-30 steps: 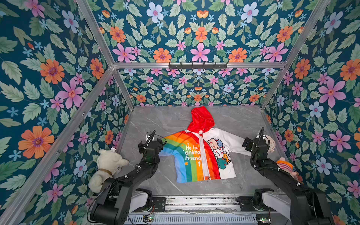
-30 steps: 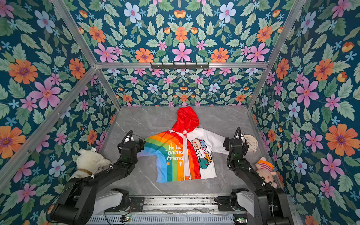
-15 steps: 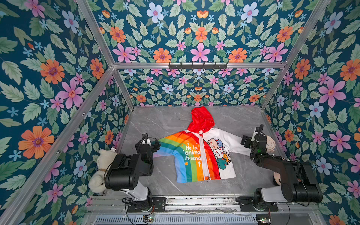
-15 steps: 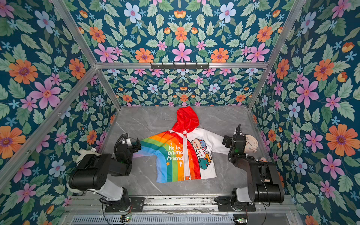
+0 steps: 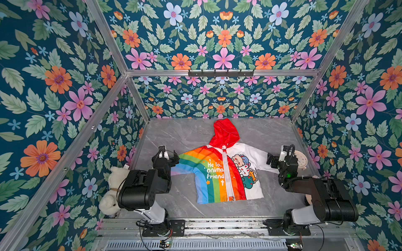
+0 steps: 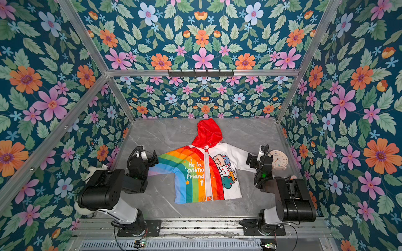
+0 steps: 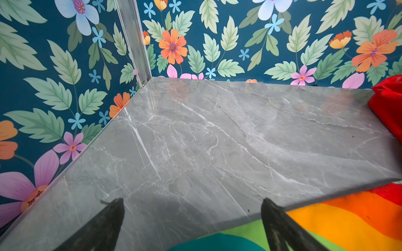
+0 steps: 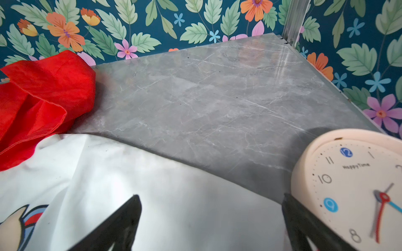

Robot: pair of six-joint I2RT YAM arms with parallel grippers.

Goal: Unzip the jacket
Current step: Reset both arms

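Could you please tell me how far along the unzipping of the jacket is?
Done: nothing visible; the jacket lies flat with its zipper closed from collar to hem. In hand: nothing; the left claw and right claw are open and empty near the sleeves. Left: the whole unzip, starting at the collar and running down to the hem.

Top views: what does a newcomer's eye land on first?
The jacket, red-hooded, rainbow on one half and cartoon animals on the other, lies flat and zipped shut in the middle of the table, against loud floral wallpaper all around. The left gripper and right gripper sit open at its sleeve ends, holding nothing; a cream clock sits beside the right one.
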